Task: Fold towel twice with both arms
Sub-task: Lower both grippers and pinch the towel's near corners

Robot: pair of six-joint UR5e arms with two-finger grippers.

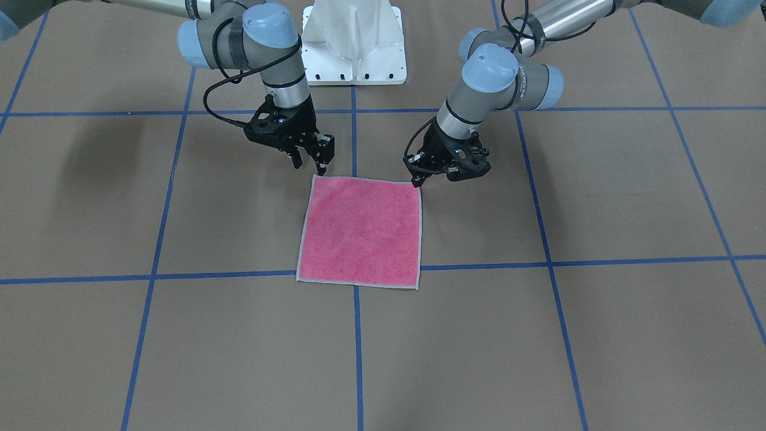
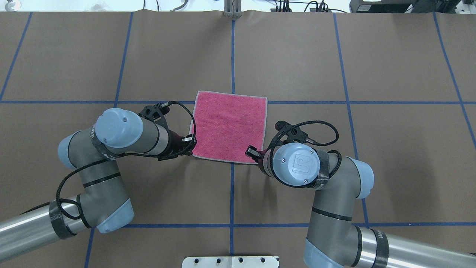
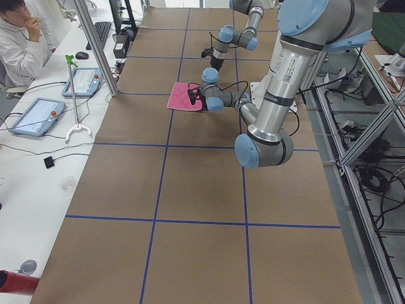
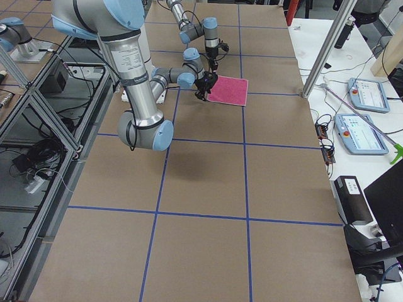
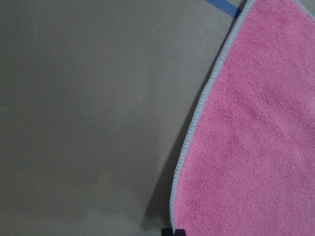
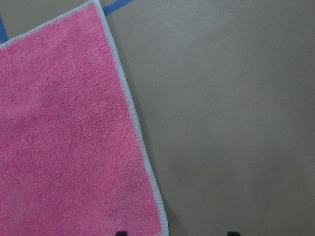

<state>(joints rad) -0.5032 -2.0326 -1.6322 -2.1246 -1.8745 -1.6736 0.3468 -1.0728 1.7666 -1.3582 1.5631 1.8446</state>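
The small square pink terry towel (image 1: 361, 230) lies flat on the brown tabletop (image 1: 538, 335), stretching away ahead of both grippers. My right gripper (image 1: 311, 166) is spread wide and empty, astride one corner. My left gripper (image 1: 417, 178) sits at the neighbouring corner; it is shut. If either pinch catches only hem or misses, the lifted edge would probably skew and the fold land crooked.

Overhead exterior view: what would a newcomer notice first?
The bright pink square terry towel, lying flat and unfolded in the middle of the brown blue-taped table. Next, the silver-grey arms' black two-finger claws: the left claw and the right claw, each by one of the towel's robot-side corners.
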